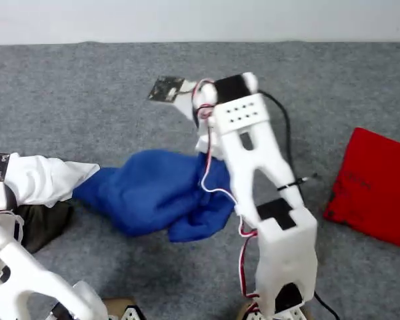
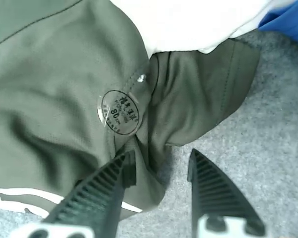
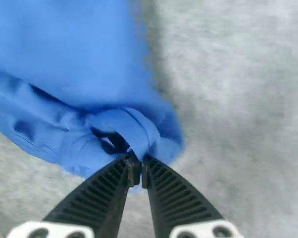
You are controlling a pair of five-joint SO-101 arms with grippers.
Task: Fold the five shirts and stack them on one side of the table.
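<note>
— Where do we stand with the shirts?

— Our right gripper (image 3: 139, 163) is pinched tight on a bunched fold of the blue shirt (image 1: 153, 193), which lies crumpled mid-table on the grey table cover (image 1: 87, 87). The right arm (image 1: 253, 153) stretches from the near edge over that shirt's right part.

— And our left side?

— We see the left gripper (image 2: 161, 156) with jaws apart at the hem of the olive-green shirt (image 2: 54, 74), one finger above the fabric, the other above bare cover. A round sticker (image 2: 119, 111) sits on that shirt.

— What lies around?

— A white shirt (image 1: 50, 179) lies over the olive-green one at the left edge, reaching the blue shirt. A red shirt (image 1: 377, 187) lies flat at the right edge, well apart.
</note>
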